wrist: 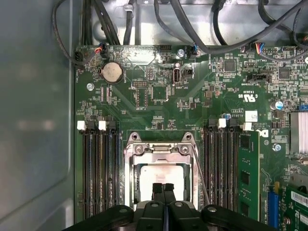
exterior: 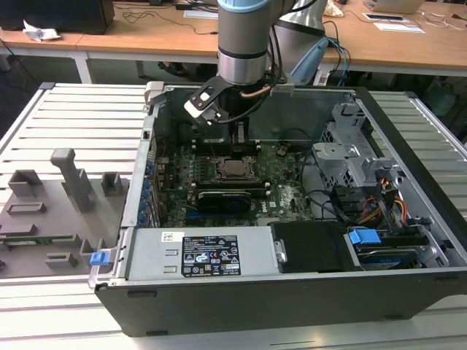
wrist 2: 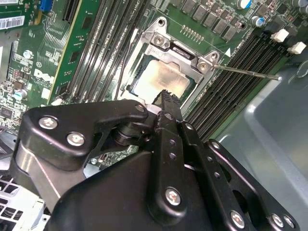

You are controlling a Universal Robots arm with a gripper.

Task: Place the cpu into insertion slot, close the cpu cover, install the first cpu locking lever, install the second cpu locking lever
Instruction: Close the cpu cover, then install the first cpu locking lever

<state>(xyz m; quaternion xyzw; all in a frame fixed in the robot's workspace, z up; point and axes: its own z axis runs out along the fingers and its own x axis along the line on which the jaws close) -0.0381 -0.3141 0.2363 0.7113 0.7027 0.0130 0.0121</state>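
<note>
**Inside the open computer case (exterior: pixel 408 138) on a slatted metal table (exterior: pixel 80 109).** In the exterior view my claw (exterior: pixel 239 142) hung low over the motherboard (exterior: pixel 288 186), just at 12 o'clock of the cpu (exterior: pixel 235 168). Both wrist views showed its two black fingers (wrist: pixel 157 190) pressed together tip to tip, with nothing between them. The tips hovered close above the silver face of the cpu; I could not tell whether they touched it.

The cpu sat in the insertion slot (wrist: pixel 134 137). The cpu cover (wrist: pixel 161 150) appeared to lie flat over it, its square window framing the chip. A thin wire locking lever (wrist 2: pixel 248 73) stuck out from one corner of the cover, over the long black memory slots (wrist: pixel 98 168) that flanked the socket on two sides.

In the exterior view, a black expansion card (exterior: pixel 226 198) lay at 6 o'clock of the cpu, with the power supply (exterior: pixel 197 255) farther out on the same bearing. The drive cage (exterior: pixel 350 146) stood at 3 o'clock. A grey fixture tray (exterior: pixel 44 211) lay outside the case at 9 o'clock.
</note>
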